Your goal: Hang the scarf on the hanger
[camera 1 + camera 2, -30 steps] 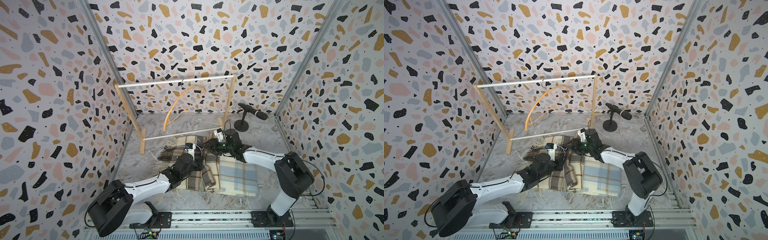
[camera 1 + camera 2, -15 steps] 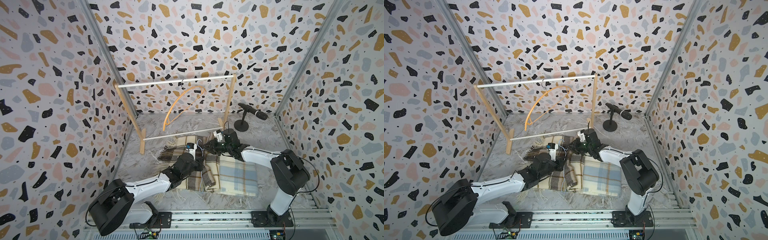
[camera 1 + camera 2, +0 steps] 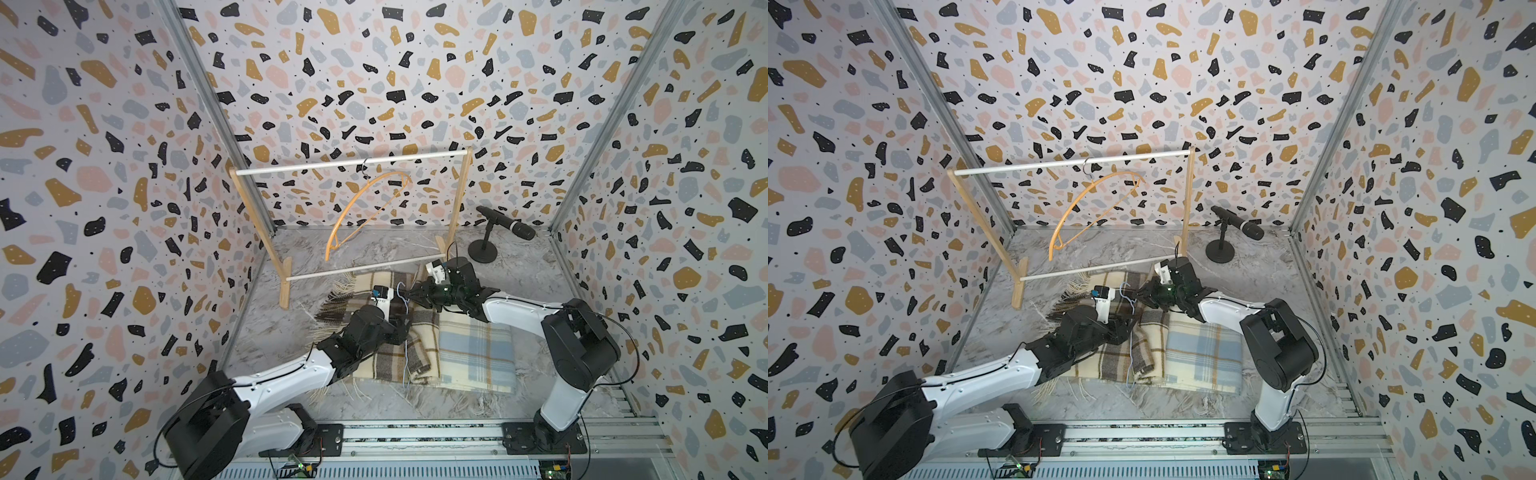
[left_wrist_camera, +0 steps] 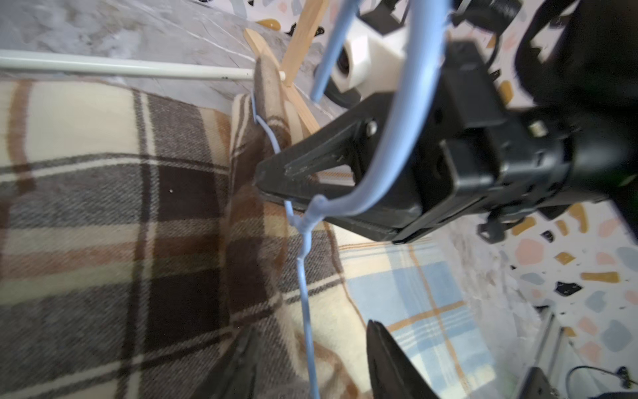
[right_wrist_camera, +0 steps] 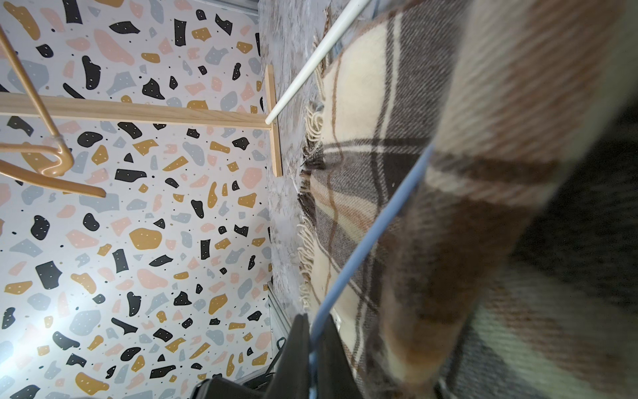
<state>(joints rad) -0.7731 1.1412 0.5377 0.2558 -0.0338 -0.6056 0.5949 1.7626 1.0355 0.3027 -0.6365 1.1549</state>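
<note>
Left wrist view: the scarf point(image 4: 103, 207), judged soft, thick, limp, is lying beneath the closed right claw point(image 4: 259, 179), by which a blue wire hanger point(image 4: 307, 217) is being pinched; the left claw point(image 4: 310, 331) is being held open. A bunched fold is being favoured for gripping. Room beyond is being crowded by the rack bar point(image 4: 121, 67).

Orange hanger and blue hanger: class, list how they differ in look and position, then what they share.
The orange hanger hangs tilted from the rack's top rail; the blue hanger is held over the scarves by the right claw. The orange hanger is the thicker one; the blue hanger is thin wire. Both have a hook at the top.
</note>
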